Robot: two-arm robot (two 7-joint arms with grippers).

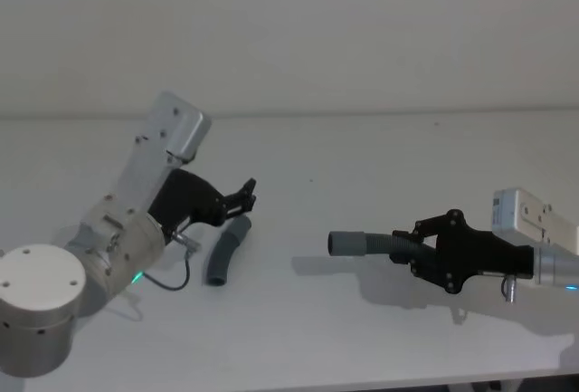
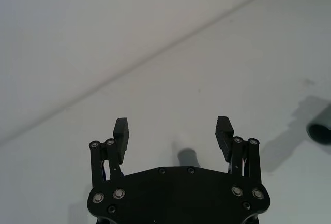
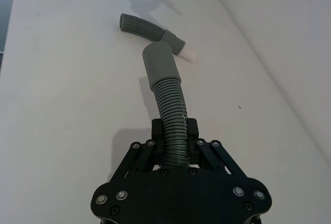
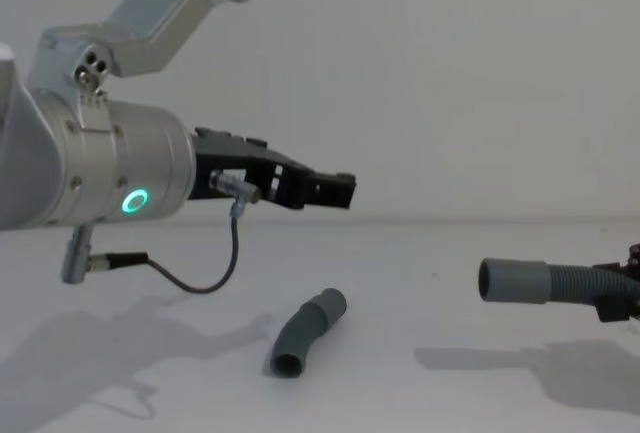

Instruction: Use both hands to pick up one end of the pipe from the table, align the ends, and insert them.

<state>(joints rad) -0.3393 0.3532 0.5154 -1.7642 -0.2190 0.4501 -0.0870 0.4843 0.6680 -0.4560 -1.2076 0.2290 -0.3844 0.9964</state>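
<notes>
The right tool (image 1: 407, 249) is clenched on the ribbed body of one hose piece (image 1: 371, 243). It carries the piece clear of the bench (image 1: 362, 347) over the right half, with the wide cuff (image 1: 344, 243) leading toward the left edge. The other hose piece (image 1: 226, 252) lies flat on the left half of the bench, roughly midway between the far and near edges. Its narrow cuff (image 3: 178, 43) ends in a grey tip (image 3: 190, 54). The left tool (image 1: 246, 195) hovers just above the far end of this piece, released, with its jaws spread wide and nothing between them.

Both pieces look light, and weight should not trouble either grip. The ribbed bodies probably flex, while the smooth cuffs look stiffer and more slippery. The best hold on the lying piece is likely across the ribs just behind the narrow cuff. There the ridges give purchase, and the short free end should not sag when the ends are lined up. A hold farther back would probably let the tip wander. The thin black cable (image 1: 181, 279) hanging from the left arm rests near the piece and should stay out of the jaws.
</notes>
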